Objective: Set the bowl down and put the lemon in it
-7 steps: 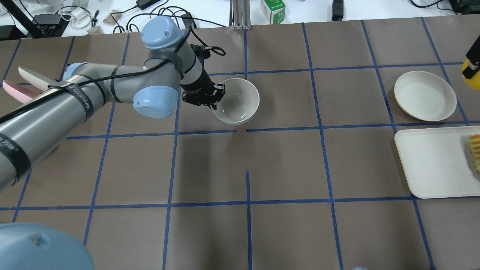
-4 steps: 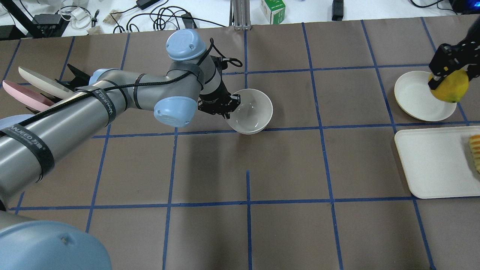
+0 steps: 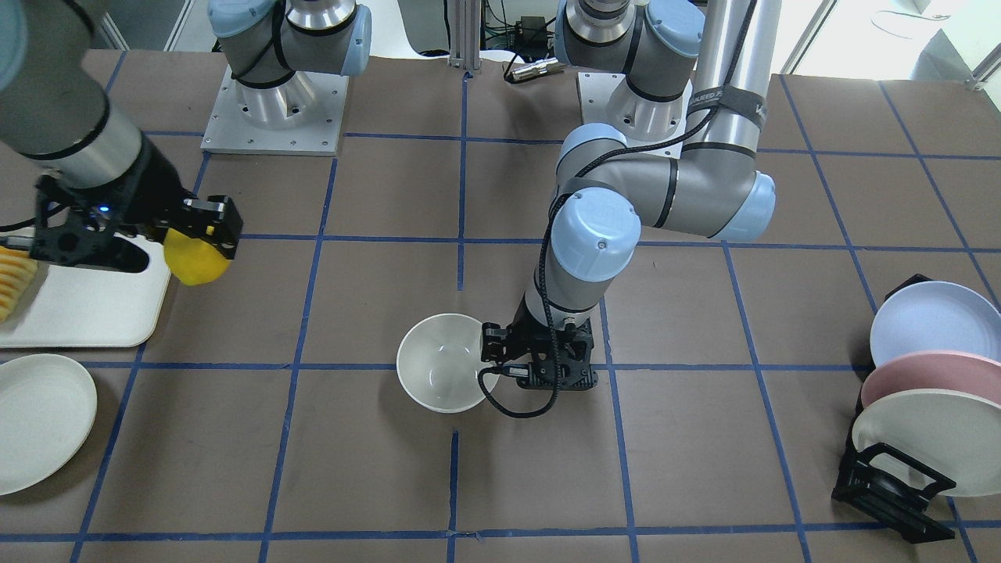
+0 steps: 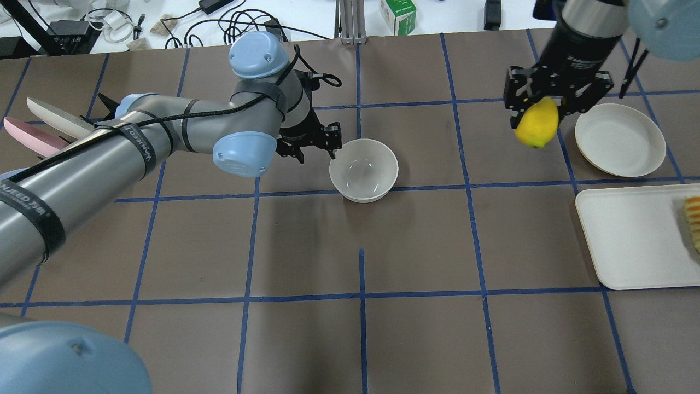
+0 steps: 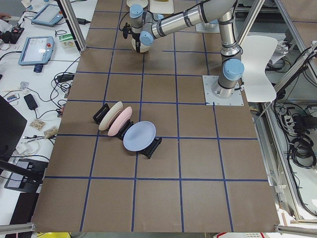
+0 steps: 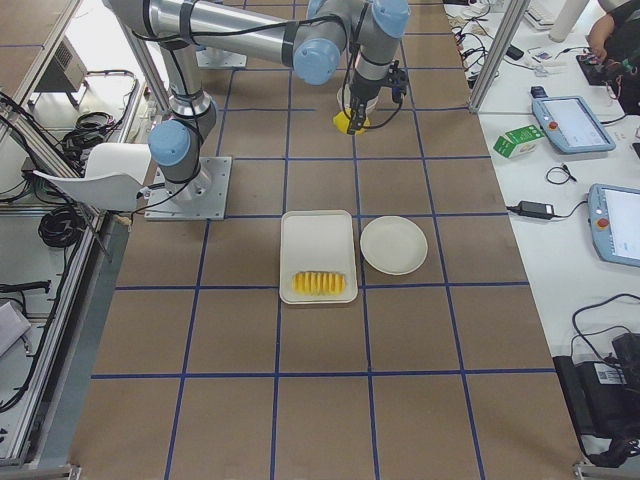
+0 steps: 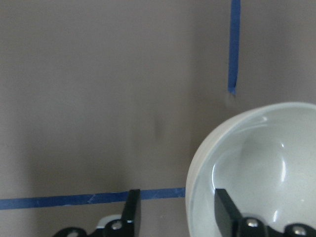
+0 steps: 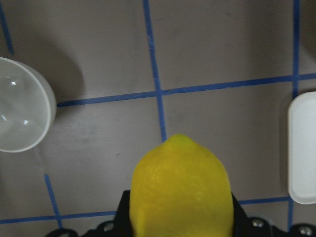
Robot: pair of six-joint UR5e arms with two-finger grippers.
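Bowl [image 4: 363, 170] is cream-white, lemon [image 4: 537, 129] yellow — table [image 4: 415, 246] brown, blue-gridded; slices [image 4: 693, 219] seemingly orange.

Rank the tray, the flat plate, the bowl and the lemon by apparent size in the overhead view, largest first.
1. tray, though cut off at the frame edge
2. flat plate
3. bowl
4. lemon; it is held raised, nearer the camera, yet clearly looks smallest

Legible print: "WANJEED" in white on a black strap [image 4: 138, 149] around the left arm [image 4: 82, 169]. A second strap [image 4: 24, 198] shows "NJEED", clipped at frame edge. Green box [image 4: 398, 15] behind the bench [image 4: 415, 246]: print unreadable.
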